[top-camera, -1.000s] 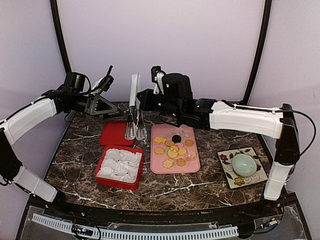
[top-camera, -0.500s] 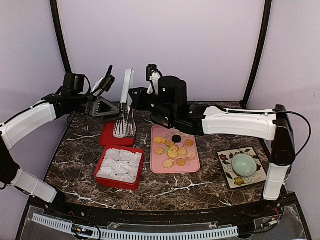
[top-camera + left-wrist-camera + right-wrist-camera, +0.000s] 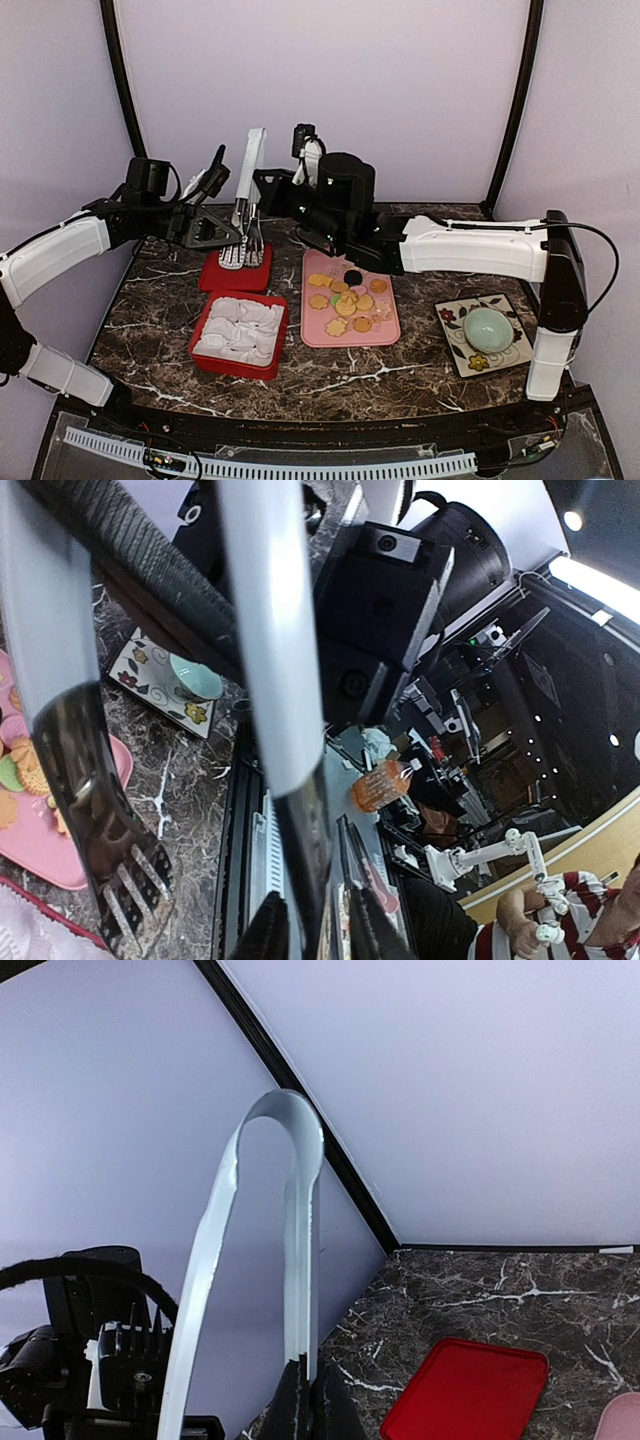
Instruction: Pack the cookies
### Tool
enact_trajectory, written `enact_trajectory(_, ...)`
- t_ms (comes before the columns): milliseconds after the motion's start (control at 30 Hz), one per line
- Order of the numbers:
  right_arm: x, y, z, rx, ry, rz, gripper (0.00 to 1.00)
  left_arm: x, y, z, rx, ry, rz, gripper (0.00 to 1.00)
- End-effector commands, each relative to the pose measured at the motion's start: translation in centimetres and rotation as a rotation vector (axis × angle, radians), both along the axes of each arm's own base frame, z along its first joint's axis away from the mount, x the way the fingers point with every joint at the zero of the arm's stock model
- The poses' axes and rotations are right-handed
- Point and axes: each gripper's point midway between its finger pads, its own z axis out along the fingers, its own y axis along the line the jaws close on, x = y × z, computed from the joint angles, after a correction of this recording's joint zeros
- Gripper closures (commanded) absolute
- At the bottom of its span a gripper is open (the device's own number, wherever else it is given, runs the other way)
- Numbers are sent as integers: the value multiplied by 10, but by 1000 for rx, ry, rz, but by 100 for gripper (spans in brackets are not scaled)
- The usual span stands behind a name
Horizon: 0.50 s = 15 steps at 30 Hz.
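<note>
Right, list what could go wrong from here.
1. The right hand is shut on the tongs and the left hand sits around one arm of them; if one pulls away while both grip, the tongs may twist or drop onto the red lid below.
2. The right arm reaches above the far end of the pink tray; a low sweep could scatter the cookies.

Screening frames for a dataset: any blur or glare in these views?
Top external: evenly lit and sharp, only soft shadows. Left wrist: the white-handled metal tongs loom close and blurred; lamps flare at upper right. Right wrist: flat light, no glare.
</note>
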Motion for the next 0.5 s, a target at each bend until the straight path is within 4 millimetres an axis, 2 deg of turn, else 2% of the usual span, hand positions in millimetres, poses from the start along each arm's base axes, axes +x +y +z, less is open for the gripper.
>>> enact_trajectory(0, -12, -3, 34, 108, -56, 20, 100, -14, 3, 16, -40, -37, -39, 85)
enact_trajectory(267, -24, -12, 40, 131, -67, 67, 100, -18, 5, 9, -16, -63, -23, 100)
enact_trajectory(300, -26, -11, 40, 120, -71, 101, 93, -19, 6, 10, -11, -73, -21, 100)
enact_trajectory(333, -30, -9, 38, 105, -69, 152, 80, -19, 6, 9, -4, -90, -18, 100)
enact_trajectory(433, -42, -6, 25, 65, -31, 376, 30, -19, 8, 11, 19, -163, -6, 100)
enact_trajectory(467, -48, -8, 20, 61, -13, 453, 18, -20, 8, 10, 28, -176, -5, 100)
